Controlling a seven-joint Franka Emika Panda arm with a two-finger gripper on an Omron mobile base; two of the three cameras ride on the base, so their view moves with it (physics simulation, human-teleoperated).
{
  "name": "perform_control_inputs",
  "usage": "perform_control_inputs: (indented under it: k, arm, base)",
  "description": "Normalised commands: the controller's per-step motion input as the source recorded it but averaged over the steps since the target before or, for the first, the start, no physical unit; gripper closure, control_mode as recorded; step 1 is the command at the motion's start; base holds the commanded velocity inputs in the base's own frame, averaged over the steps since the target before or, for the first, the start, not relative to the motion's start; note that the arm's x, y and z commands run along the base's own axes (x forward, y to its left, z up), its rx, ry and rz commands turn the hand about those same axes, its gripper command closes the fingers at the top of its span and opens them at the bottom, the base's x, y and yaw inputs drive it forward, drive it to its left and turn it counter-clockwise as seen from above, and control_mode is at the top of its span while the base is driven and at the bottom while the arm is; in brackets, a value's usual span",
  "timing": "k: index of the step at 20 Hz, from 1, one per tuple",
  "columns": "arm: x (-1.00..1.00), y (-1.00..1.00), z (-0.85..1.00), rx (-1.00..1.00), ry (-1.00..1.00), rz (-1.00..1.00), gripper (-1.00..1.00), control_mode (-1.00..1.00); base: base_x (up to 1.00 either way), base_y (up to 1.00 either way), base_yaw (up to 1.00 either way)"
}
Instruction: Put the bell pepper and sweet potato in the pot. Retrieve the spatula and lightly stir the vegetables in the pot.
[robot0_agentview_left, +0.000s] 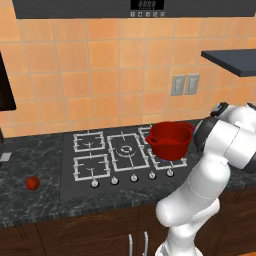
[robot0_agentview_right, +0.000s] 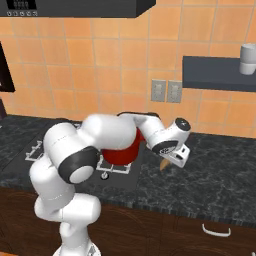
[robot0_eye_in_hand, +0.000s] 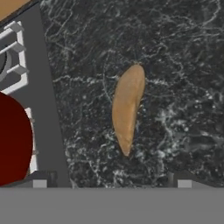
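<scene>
So far nothing looks to have gone into the pot (robot0_agentview_left: 170, 140): it sits on the right-hand burner of the stove (robot0_agentview_left: 100, 165), and I can't see any vegetable inside from this angle. The sweet potato (robot0_eye_in_hand: 127, 105) lies flat on the dark marble counter (robot0_eye_in_hand: 183, 65) just right of the stove, squarely under the hand. The gripper (robot0_eye_in_hand: 112, 181) hovers above it with its fingertips spread wide, one to either side, holding nothing. From the right side its tan end (robot0_agentview_right: 164, 164) peeks out beneath the wrist. The bell pepper (robot0_agentview_left: 32, 183) rests far off on the counter left of the stove, untouched. I judge the task barely begun: both vegetables, fetching the spatula and stirring are all left.
</scene>
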Motion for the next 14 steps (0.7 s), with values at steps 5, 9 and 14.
perform_control_inputs:
  k: [5,9,14]
  arm:
    - [0.22,-0.01,-0.31,0.00,0.00,0.00,-1.00,-1.00]
    - [0.18,-0.04,-0.24,0.00,0.00,0.00,-1.00,-1.00]
    - [0.21,-0.01,-0.21,-0.02,0.00,0.00,-1.00,-1.00]
  base:
    - [0.00,0.00,0.00]
    - [0.00,0.00,0.00]
    - [0.00,0.00,0.00]
